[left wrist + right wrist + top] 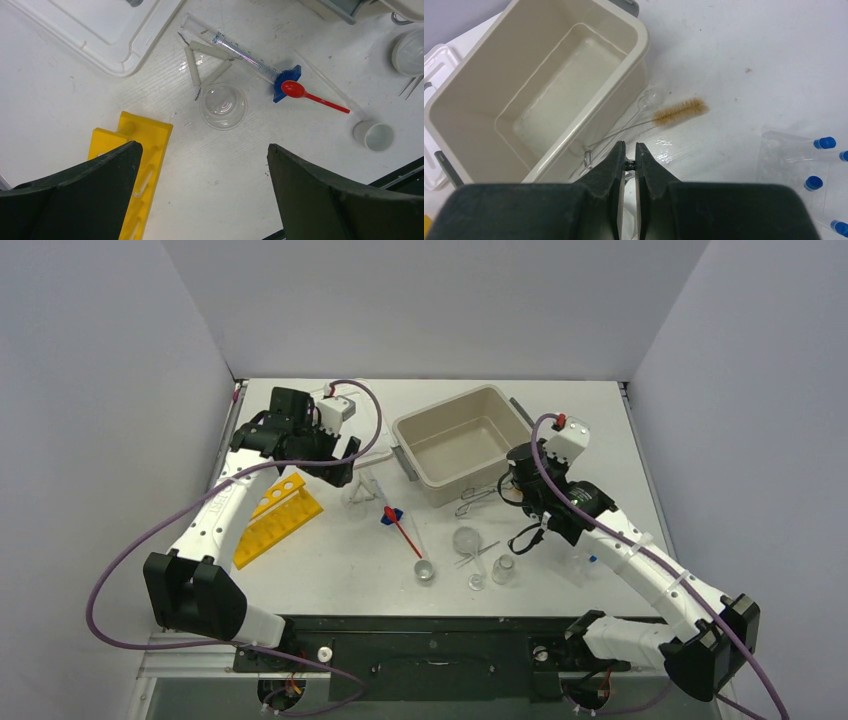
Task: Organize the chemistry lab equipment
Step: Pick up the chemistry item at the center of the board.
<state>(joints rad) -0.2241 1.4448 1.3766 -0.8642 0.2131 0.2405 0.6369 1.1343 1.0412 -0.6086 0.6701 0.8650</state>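
My left gripper (pixel 205 170) is open and empty, hovering over bare table beside the yellow tube rack (pixel 145 150), which lies flat at the left (pixel 275 520). Ahead of it lie a glass dish (pixel 223 105), a white clay triangle (pixel 207 62), a graduated cylinder with a blue base (pixel 235 47) and a red spatula (pixel 310 95). My right gripper (pixel 629 150) is shut on thin metal tongs (pixel 642 200) just in front of the beige tub (pixel 549 95). A bristle brush (pixel 679 110) lies beyond it.
Blue-capped vials in a clear bag (pixel 804 165) lie at the right. A small beaker (pixel 425 572), a round glass (pixel 467 538) and a vial (pixel 503 568) stand near the table's front. A white lid (pixel 95 30) lies at the back left.
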